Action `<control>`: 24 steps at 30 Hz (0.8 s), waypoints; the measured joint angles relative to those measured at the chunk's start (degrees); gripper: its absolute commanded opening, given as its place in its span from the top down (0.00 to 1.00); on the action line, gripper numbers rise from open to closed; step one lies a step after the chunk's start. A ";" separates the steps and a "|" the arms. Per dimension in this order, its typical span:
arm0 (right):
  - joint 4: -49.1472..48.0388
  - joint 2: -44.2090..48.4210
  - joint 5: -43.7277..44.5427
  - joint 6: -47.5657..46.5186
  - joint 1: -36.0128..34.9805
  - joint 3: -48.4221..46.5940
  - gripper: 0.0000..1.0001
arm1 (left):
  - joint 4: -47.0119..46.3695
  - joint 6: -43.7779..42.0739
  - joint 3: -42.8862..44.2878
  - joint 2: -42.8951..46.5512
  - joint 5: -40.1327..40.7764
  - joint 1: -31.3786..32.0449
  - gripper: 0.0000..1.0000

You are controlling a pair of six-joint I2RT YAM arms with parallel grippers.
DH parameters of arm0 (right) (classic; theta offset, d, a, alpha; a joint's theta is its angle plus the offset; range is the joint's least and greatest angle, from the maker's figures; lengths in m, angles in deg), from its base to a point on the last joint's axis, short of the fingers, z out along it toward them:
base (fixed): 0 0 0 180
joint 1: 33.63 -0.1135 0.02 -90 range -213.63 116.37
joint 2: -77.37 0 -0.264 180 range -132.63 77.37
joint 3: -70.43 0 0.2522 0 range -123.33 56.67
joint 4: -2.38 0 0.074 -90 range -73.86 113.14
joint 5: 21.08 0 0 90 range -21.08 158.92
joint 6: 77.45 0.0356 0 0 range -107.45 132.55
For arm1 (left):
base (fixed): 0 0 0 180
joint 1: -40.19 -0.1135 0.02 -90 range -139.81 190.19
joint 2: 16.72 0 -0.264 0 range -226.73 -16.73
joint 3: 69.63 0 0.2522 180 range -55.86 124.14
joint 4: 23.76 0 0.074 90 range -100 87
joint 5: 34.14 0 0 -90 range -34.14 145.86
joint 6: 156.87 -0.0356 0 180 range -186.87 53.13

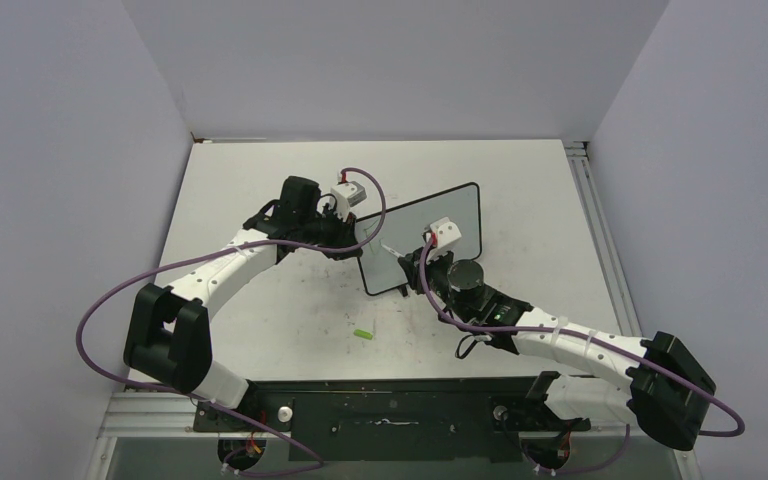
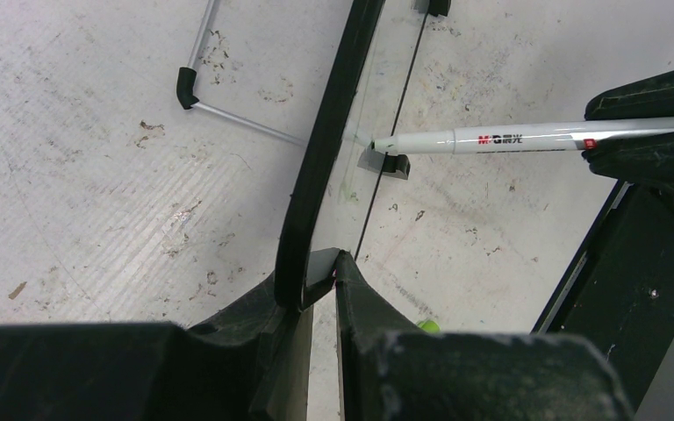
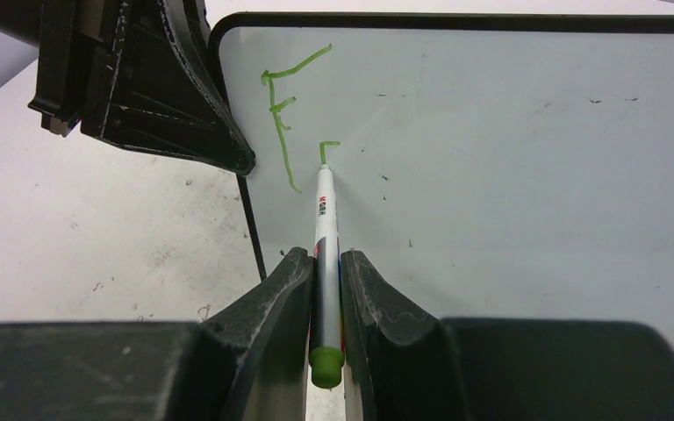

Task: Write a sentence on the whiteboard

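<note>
The whiteboard (image 1: 460, 215) stands upright on the table, its glossy face (image 3: 491, 158) towards the right wrist camera. My left gripper (image 2: 318, 274) is shut on the black frame (image 2: 325, 149) at the board's left edge. My right gripper (image 3: 325, 259) is shut on a white marker (image 3: 325, 215) with a green end plug. The marker's tip touches the board's upper left. Of the sentence, a green "F" (image 3: 281, 114) and a short hooked stroke (image 3: 327, 149) at the tip show. In the top view the right gripper (image 1: 415, 255) is in front of the board and the left gripper (image 1: 358, 235) is at its left edge.
A small green marker cap (image 1: 363, 333) lies on the scuffed tabletop in front of the board. The board's wire stand (image 2: 228, 118) rests on the table behind it. Grey walls close in the table on the left, back and right.
</note>
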 measured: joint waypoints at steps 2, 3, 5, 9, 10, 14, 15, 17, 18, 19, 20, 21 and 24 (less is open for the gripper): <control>0.02 0.00 0.07 0.00 0.00 0.00 0.95 | 0.00 0.00 0.00 0.00 0.00 0.00 1.00; 0.04 0.00 0.11 0.02 0.00 0.00 0.95 | 0.00 0.00 0.00 0.00 0.00 0.00 1.00; 0.07 0.00 0.22 0.13 0.00 0.00 0.95 | 0.00 0.00 0.00 0.00 0.00 0.00 1.00; 0.39 0.00 0.42 0.15 -0.02 0.00 0.95 | 0.00 0.00 0.00 0.00 0.00 0.00 1.00; 0.42 0.00 0.44 0.15 -0.02 0.00 0.95 | 0.00 0.00 0.00 0.00 0.00 0.00 1.00; 0.42 0.02 0.52 0.13 -0.02 0.00 0.95 | 0.00 0.00 0.00 0.00 0.00 0.00 1.00; 0.42 0.02 0.57 0.11 -0.02 0.00 0.95 | 0.00 0.00 0.00 0.00 0.00 0.00 1.00; 0.42 0.02 0.63 0.02 -0.07 0.00 0.95 | 0.00 0.00 0.00 0.00 0.00 0.00 1.00; 0.42 0.02 0.66 -0.07 -0.07 -0.02 0.95 | 0.00 0.00 0.00 0.00 0.00 0.00 1.00; 0.42 0.02 0.70 -0.11 -0.07 -0.02 0.95 | 0.00 0.00 0.00 0.00 0.00 0.00 1.00; 0.42 0.02 0.72 -0.17 -0.07 -0.04 0.95 | 0.00 0.00 0.00 0.00 0.00 0.00 1.00; 0.42 0.02 0.81 -0.28 -0.07 -0.04 0.95 | 0.00 0.00 0.00 0.00 0.00 0.00 1.00; 0.46 0.02 0.85 -0.39 -0.07 -0.07 0.95 | 0.00 0.00 0.00 0.00 0.00 0.00 1.00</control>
